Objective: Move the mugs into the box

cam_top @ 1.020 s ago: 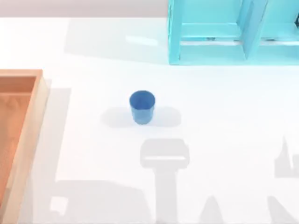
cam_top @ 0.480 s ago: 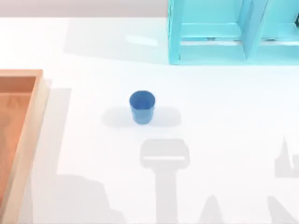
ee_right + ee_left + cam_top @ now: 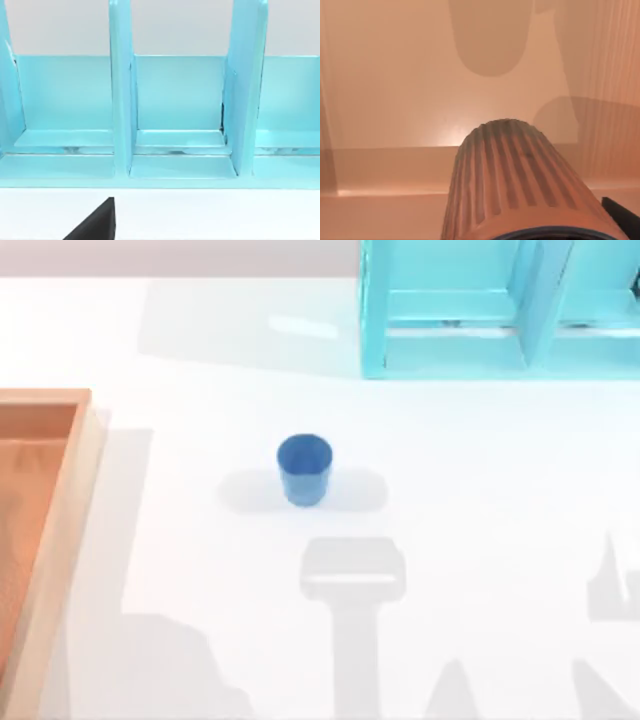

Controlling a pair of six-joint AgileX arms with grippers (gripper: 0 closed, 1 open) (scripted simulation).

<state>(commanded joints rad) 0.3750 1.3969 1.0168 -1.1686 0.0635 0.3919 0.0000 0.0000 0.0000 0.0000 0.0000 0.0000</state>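
The blue mug (image 3: pixel 303 469) stands upright near the middle of the white bench (image 3: pixel 480 510), well apart from the wooden box (image 3: pixel 60 530) at the left edge of the frame. The turquoise shelf unit (image 3: pixel 500 310) sits at the upper right. In the left wrist view, the ribbed brown mug (image 3: pixel 520 185) lies close before the camera, over the box's orange-brown inside. Whether either tool is spread or pinching, I cannot tell.
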